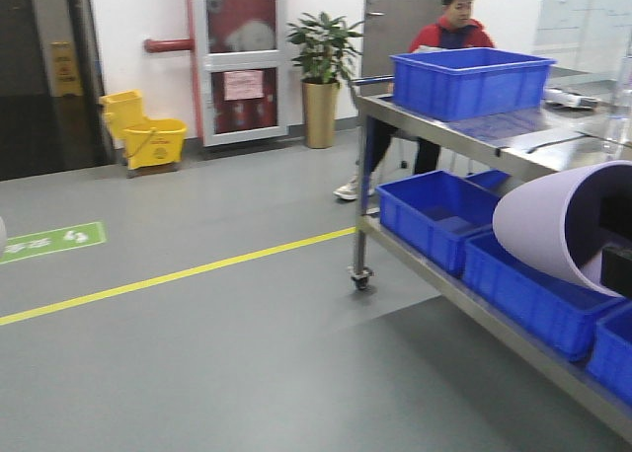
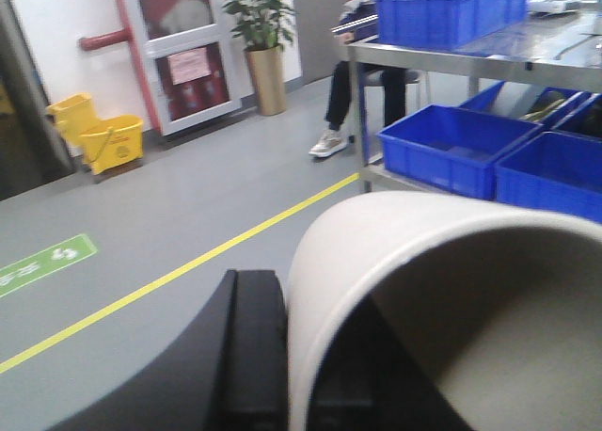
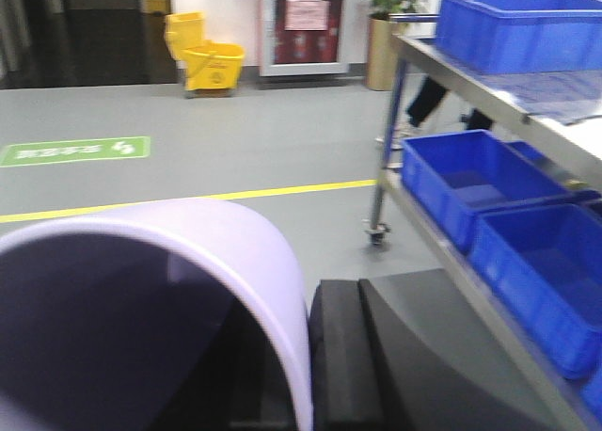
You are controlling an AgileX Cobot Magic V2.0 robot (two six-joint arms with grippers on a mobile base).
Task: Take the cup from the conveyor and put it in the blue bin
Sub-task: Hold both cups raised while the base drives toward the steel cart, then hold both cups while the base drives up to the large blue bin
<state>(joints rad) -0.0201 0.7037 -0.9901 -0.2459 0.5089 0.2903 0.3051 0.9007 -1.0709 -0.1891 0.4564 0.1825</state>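
My left gripper (image 2: 299, 375) is shut on the wall of a cream cup (image 2: 395, 252). One black finger (image 2: 254, 356) is outside the cup and the other is inside its mouth. My right gripper (image 3: 301, 375) is shut the same way on a lilac cup (image 3: 207, 238), with one finger (image 3: 343, 356) outside the wall. The lilac cup also shows at the right edge of the front view (image 1: 553, 220), held in the air on its side. The conveyor is out of view.
A steel wheeled cart (image 1: 415, 116) stands on the right, with a blue bin on top (image 1: 469, 77) and small blue shelf bins (image 1: 434, 210) below. A seated person in red (image 1: 449, 28) is behind it. A yellow mop bucket (image 1: 148, 136), a potted plant (image 1: 321, 77) and a yellow floor line (image 1: 178, 272) are also in view.
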